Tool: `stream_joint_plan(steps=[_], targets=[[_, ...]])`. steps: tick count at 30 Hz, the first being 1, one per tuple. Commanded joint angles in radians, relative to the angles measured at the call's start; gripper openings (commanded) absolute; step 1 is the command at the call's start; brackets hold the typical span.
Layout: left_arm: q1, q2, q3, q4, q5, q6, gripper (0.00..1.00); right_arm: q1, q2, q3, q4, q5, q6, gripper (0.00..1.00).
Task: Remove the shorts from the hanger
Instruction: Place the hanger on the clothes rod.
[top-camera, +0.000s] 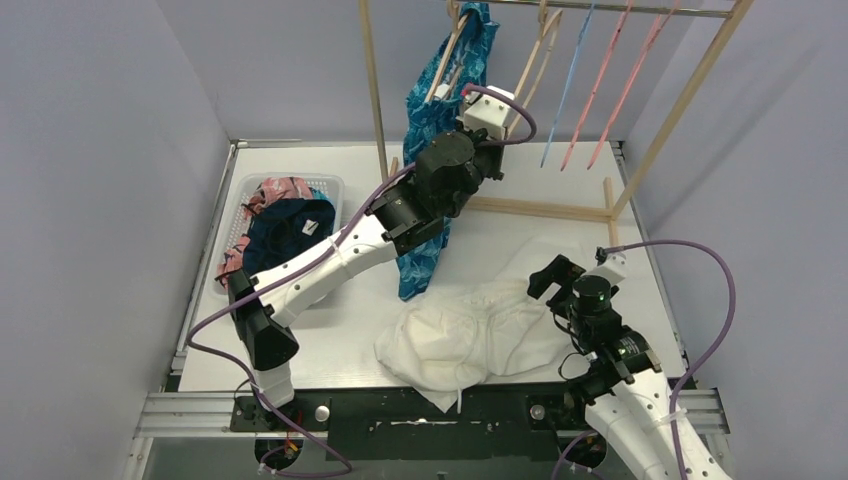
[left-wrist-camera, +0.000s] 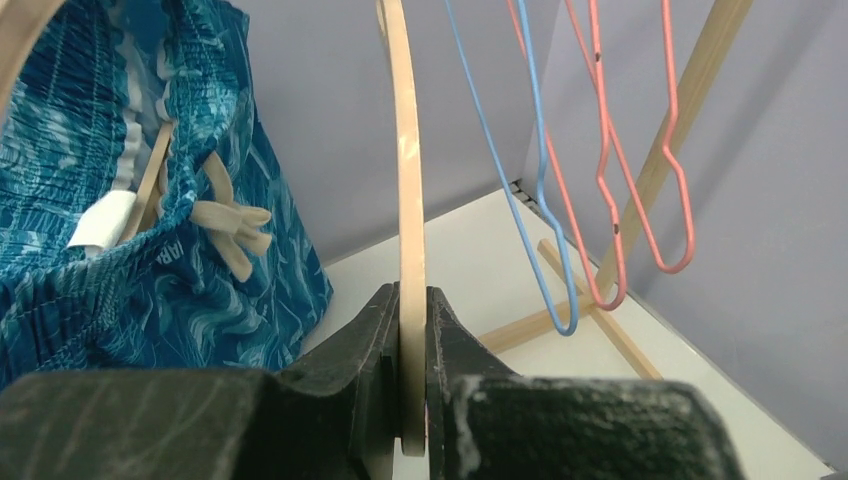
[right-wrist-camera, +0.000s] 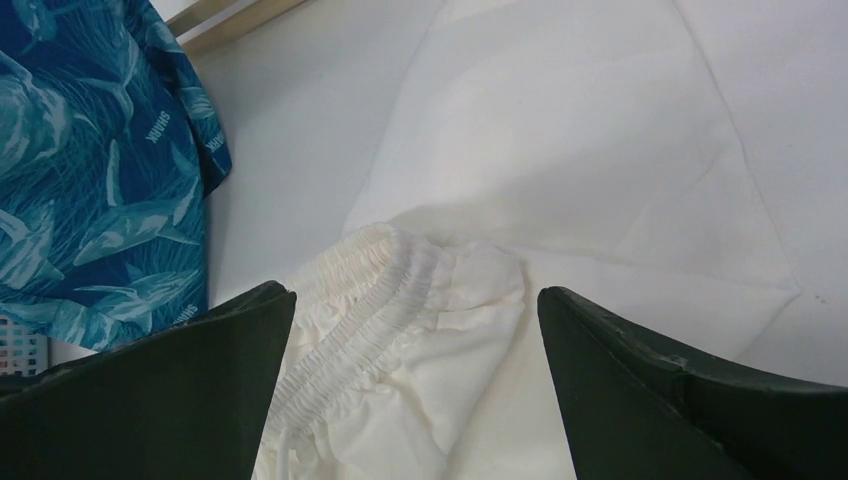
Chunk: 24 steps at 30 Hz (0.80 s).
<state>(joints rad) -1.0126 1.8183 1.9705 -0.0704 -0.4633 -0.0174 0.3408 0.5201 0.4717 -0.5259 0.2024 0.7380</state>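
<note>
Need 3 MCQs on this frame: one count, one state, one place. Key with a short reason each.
1. How many blue wire hangers hang on the rack? A) one B) three C) none
2. The left gripper is: A) open B) shut on a blue wire hanger C) shut on a wooden hanger
3. The white shorts lie: A) on the rack B) on the table C) in the left gripper
Key: 1A, only one wire hanger is blue; 2C, its jaws clamp the wood; 3B, they lie crumpled on the tabletop.

A robotics lab cell: plain grey panels (top-camera: 100, 150) box in a white table (top-camera: 520, 245) edged by an aluminium rail (top-camera: 190, 412).
</note>
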Motion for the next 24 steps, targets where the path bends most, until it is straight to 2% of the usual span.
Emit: stream_joint_plan(steps=[1,6,7,9,12,15,20,24], targets=[[0.011,-0.098,-0.083,0.033,0.016,-0.053,0.03,-0.004,-0.077,0.033,-0.050,0.040,0.053,0.98],[0.022,-0.125,-0.101,0.028,0.049,-0.078,0.04,-0.004,-0.172,0.027,-0.110,0.025,0.137,0.98],[0.023,-0.128,-0.105,0.020,0.063,-0.080,0.11,-0.003,-0.192,0.025,-0.118,0.018,0.152,0.98],[0.022,-0.139,-0.121,0.010,0.082,-0.086,0.31,-0.004,-0.225,0.022,-0.136,0.000,0.178,0.98],[0.023,-0.145,-0.122,-0.017,0.106,-0.097,0.36,-0.003,-0.272,0.023,-0.157,-0.030,0.203,0.98],[0.028,-0.134,-0.090,-0.079,0.135,-0.117,0.55,-0.003,-0.295,0.036,-0.185,-0.044,0.216,0.98],[0.028,-0.183,-0.124,-0.158,0.155,-0.153,0.76,-0.002,-0.305,0.060,-0.216,-0.082,0.202,0.98],[0.031,-0.311,-0.237,-0.233,0.196,-0.145,0.78,-0.002,-0.306,0.047,-0.207,-0.126,0.191,0.98]])
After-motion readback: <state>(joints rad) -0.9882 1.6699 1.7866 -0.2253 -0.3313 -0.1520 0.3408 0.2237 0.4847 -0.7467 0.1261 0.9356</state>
